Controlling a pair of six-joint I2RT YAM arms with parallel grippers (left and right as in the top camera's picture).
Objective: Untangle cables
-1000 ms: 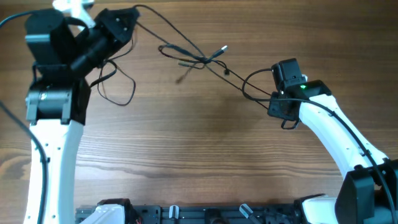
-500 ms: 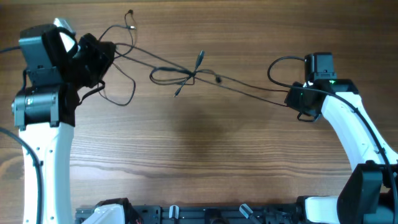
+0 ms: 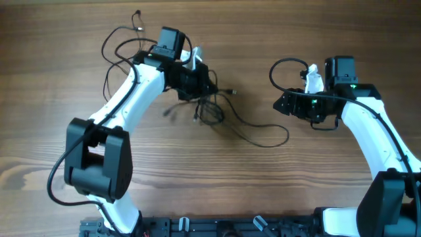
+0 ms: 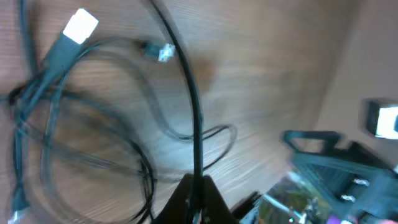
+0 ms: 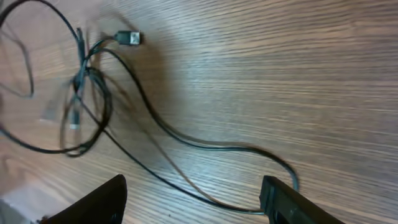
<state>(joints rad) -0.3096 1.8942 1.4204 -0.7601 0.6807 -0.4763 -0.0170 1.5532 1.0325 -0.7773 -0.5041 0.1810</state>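
The cables (image 3: 209,113) lie in a loose knot at the middle of the table, with one slack strand (image 3: 263,141) curling off to the right. My left gripper (image 3: 205,87) hangs just above the knot, shut on a thin dark cable (image 4: 194,112) that runs straight up out of its tips (image 4: 198,198). A pale plug (image 4: 81,26) and several blurred loops lie left of it. My right gripper (image 3: 281,104) stands open to the right of the knot. In the right wrist view the gripper (image 5: 193,205) has a slack strand (image 5: 205,147) on the wood beneath it, touching neither finger.
More thin cable loops (image 3: 122,41) lie at the back left behind the left arm, with a small plug end (image 3: 137,13). A thicker black arm cable (image 3: 284,66) arcs beside the right wrist. Black fixtures (image 3: 197,225) line the front edge of the wooden table (image 3: 210,184).
The left arm swung from the far left to the middle with its cable. The right gripper opened and let go, and the stretched cable fell slack onto the table.
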